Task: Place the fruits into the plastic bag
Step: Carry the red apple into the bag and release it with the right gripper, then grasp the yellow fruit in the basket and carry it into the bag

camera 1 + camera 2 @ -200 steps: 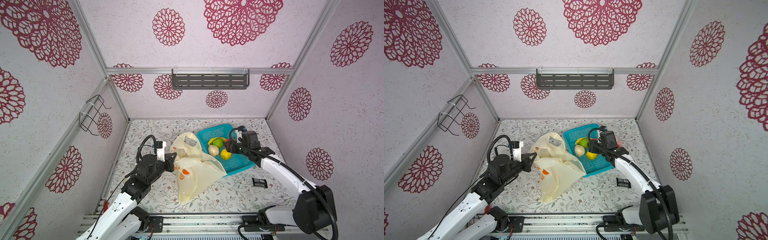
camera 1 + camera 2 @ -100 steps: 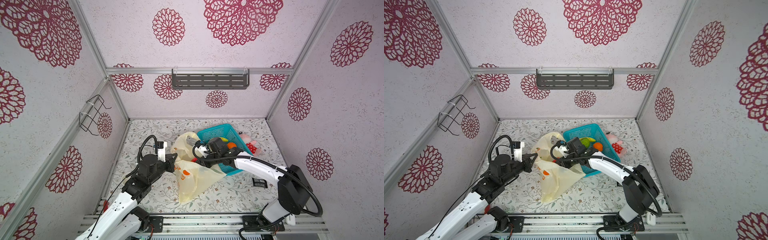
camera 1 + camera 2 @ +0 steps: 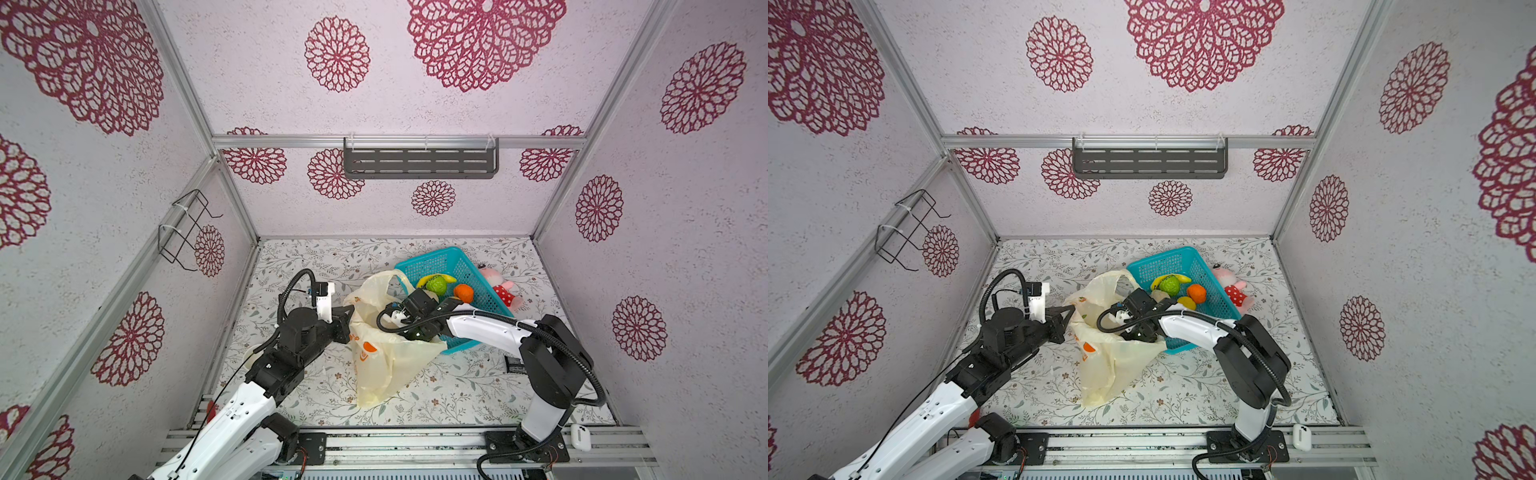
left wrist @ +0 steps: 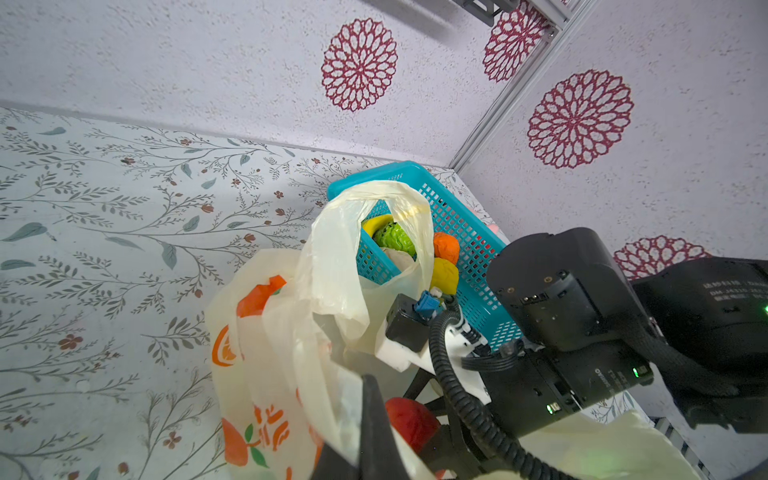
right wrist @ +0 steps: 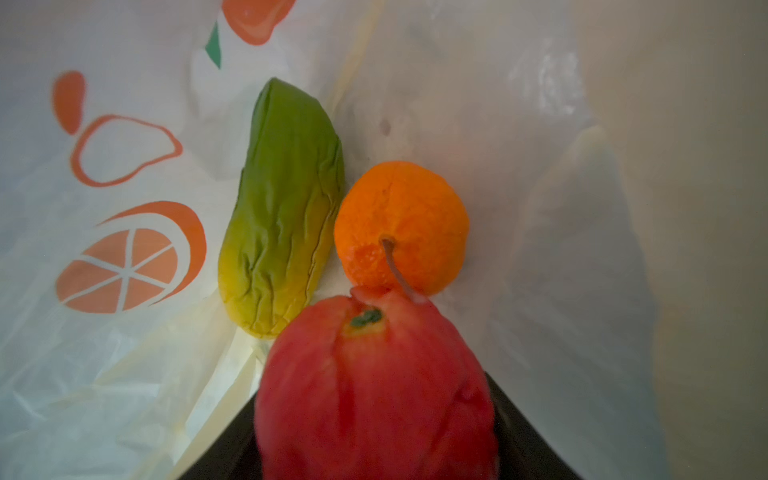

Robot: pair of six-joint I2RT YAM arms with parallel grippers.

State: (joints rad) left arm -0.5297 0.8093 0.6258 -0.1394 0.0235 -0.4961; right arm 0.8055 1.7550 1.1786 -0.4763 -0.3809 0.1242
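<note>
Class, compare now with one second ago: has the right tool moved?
Yes. The right tool swung left, from above the turquoise basket into the plastic bag, holding the red fruit.

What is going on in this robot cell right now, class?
The left end effector pinches the rim of the plastic bag, holding it open. The right end effector is inside the bag, gripping a red fruit. A green-yellow oblong fruit and a tangerine already lie in there. A banana, green fruit and orange fruit sit in the turquoise basket.

The plastic bag (image 3: 386, 365) swallows my right gripper (image 5: 380, 455) in both top views — the red fruit (image 5: 376, 390) is hidden there.
</note>
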